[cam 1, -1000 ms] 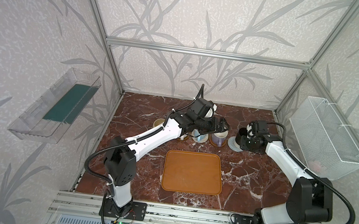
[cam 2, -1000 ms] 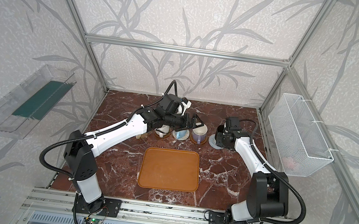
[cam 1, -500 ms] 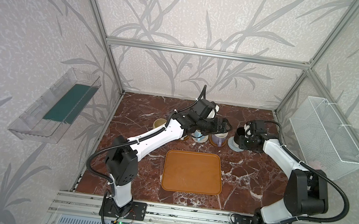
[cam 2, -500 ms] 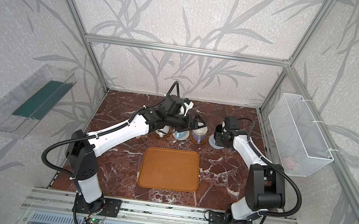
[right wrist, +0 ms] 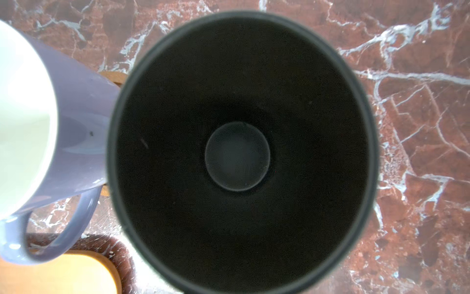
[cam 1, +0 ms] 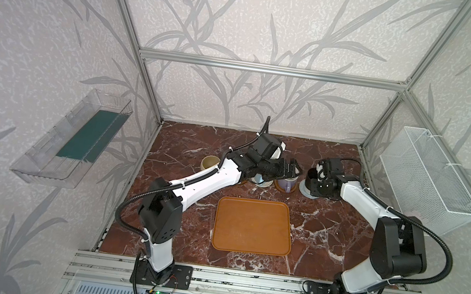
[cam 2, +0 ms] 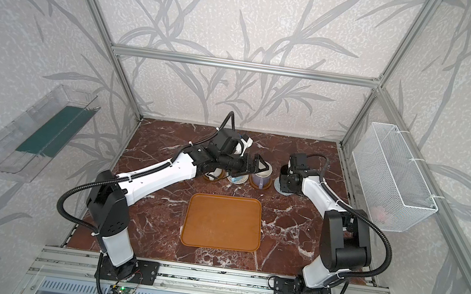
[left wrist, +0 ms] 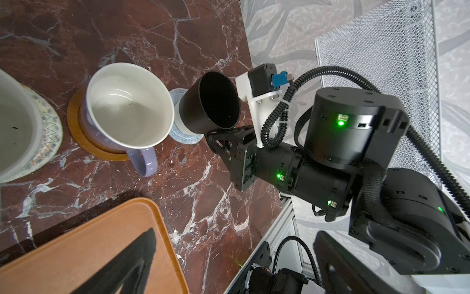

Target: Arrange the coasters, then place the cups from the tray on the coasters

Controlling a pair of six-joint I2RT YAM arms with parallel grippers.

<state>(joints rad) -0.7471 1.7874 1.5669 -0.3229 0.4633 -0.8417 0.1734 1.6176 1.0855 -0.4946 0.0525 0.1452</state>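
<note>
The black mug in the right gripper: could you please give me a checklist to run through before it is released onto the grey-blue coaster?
1. Grip: the right gripper is shut on the black mug: ok.
2. Position: the mug's base is over the grey-blue coaster in the left wrist view: ok.
3. Seating: base flat on that coaster: cannot tell from these angles.
4. Clearance from the lavender mug: cannot tell; the two stand very close.
5. Other arm: the left gripper is open and holds nothing: ok.
6. Nothing waiting: the tray has no mugs on it: ok.
</note>
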